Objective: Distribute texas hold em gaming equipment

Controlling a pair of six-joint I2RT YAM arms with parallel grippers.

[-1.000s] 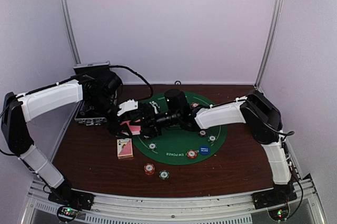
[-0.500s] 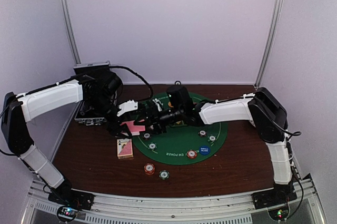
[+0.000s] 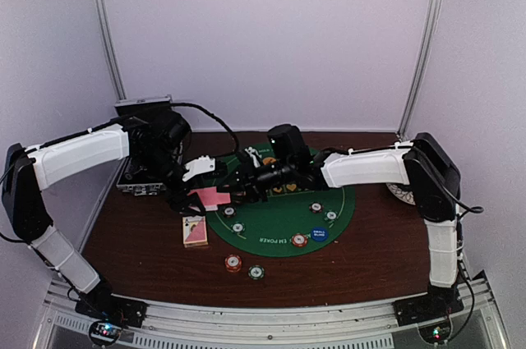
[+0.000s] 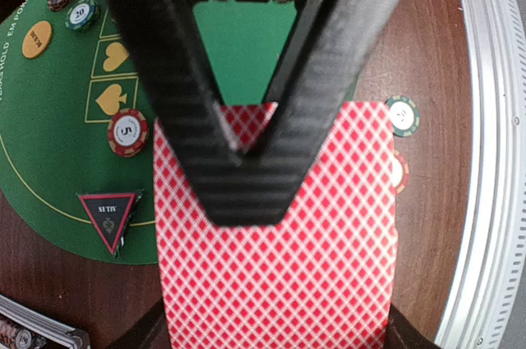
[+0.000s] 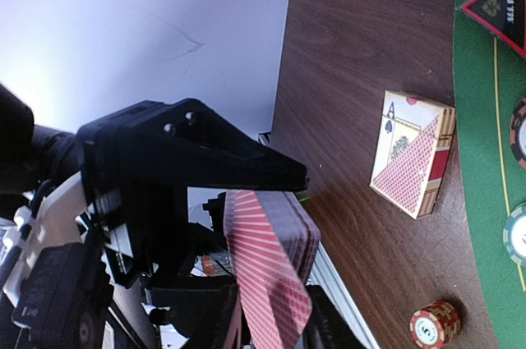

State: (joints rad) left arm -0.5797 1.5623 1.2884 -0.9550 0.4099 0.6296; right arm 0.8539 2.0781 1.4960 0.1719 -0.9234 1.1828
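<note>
We see a stack of pink diamond-backed cards (image 4: 275,234) pinched flat in the left tool (image 4: 246,172), above the tabletop (image 4: 427,37). A red triangle (image 4: 108,216), an orange disc (image 4: 37,39), a blue disc (image 3: 319,234) and a red-white chip (image 4: 127,132) lie on the green mat (image 4: 49,152). An orange chip (image 3: 233,264) and a green chip (image 3: 256,272) sit side by side on bare wood.

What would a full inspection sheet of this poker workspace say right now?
Surface: brown table, round green mat on it.
Job's things: card deck held up; card box and two chips on bare wood; red triangle and blue disc on mat.
Clutter: black case far left; patterned plate, partly hidden.
Grippers: left gripper shut on deck; right gripper at the deck, grip unclear.
Cables: one black cable arcs above the far side.
Surroundings: white walls, metal poles.
</note>
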